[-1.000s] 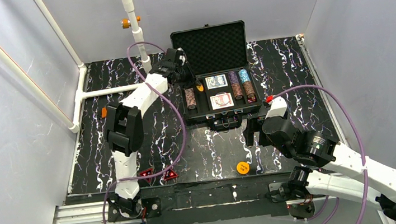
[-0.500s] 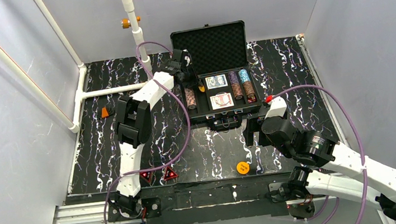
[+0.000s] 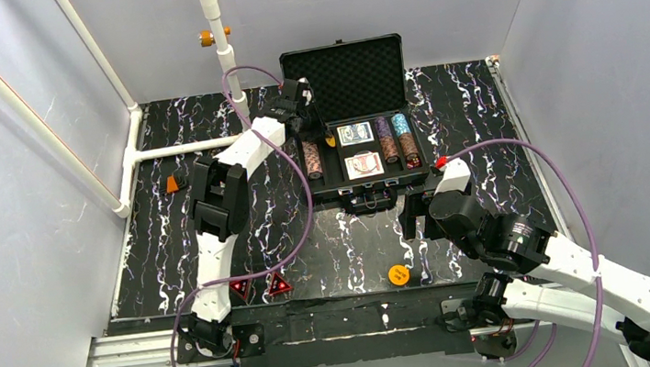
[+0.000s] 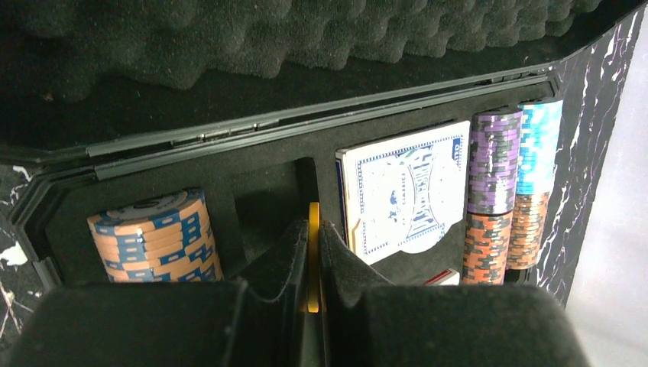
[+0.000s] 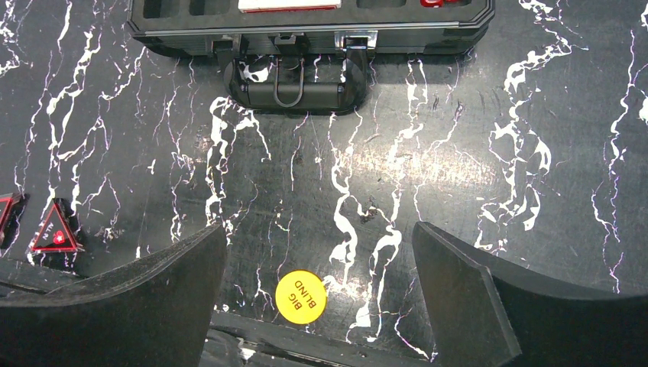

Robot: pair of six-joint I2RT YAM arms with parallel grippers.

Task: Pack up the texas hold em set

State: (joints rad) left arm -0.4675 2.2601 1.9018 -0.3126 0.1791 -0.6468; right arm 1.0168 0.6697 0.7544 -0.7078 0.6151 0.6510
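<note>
The black case (image 3: 329,188) stands open at the back centre, its foam-lined lid (image 3: 345,80) upright. My left gripper (image 3: 308,123) hovers over the case's left end, shut on an orange disc (image 4: 313,222) held edge-on above a slot. That slot lies between a brown and blue chip stack (image 4: 153,237) and a card deck (image 4: 405,191). More chip stacks (image 4: 493,199) lie to the right of the deck. My right gripper (image 5: 319,229) hangs open above the table in front of the case. A second, yellow disc (image 5: 300,297) marked BIG BLIND lies below it. Red-black triangles (image 3: 278,287) lie near the front edge.
The case's handle (image 5: 294,82) juts toward me from its front wall. A small orange block (image 3: 172,183) lies at the left. White pipes (image 3: 179,148) run along the back left. Grey walls close in both sides.
The left arm has swung right, bringing its gripper and disc further over the case's left end, then held still. The right arm has not moved.
</note>
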